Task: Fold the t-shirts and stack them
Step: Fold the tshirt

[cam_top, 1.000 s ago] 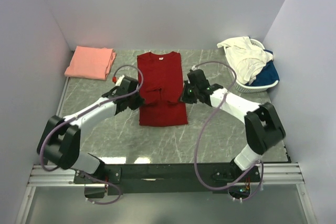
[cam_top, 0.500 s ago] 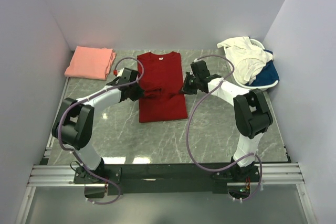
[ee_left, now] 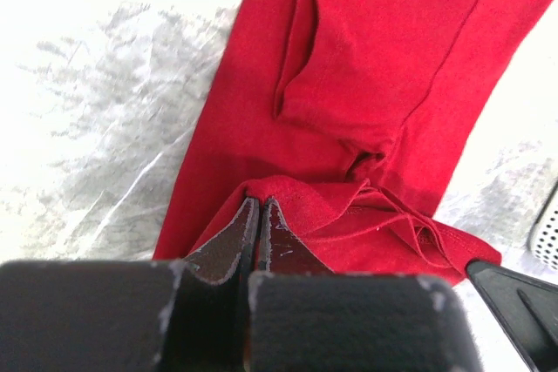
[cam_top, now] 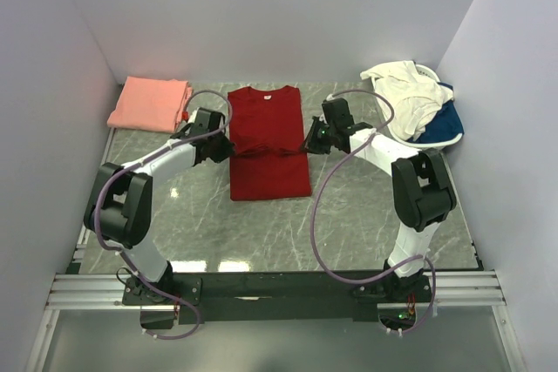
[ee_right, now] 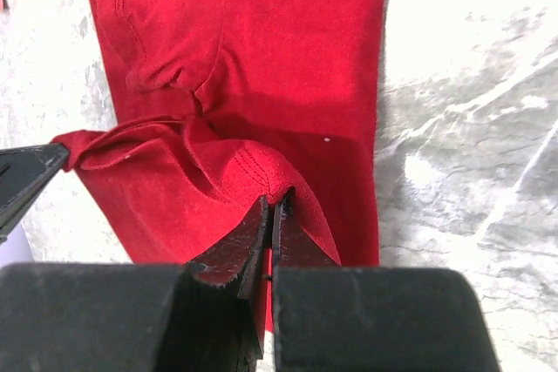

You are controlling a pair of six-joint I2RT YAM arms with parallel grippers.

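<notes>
The red tee (cam_top: 268,124) is matt cloth, the table (cam_top: 366,215) glossy.

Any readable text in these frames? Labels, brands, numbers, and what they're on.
No text can be read in any view.
Neck label on the red t-shirt: a small white patch, too small to read.
Pink t-shirt and basket: no print or marking visible.

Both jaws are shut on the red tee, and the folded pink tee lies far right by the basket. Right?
Wrong side: the top external view shows the folded pink tee at the far left, away from the basket. Both jaws are shut on the red tee.
</notes>
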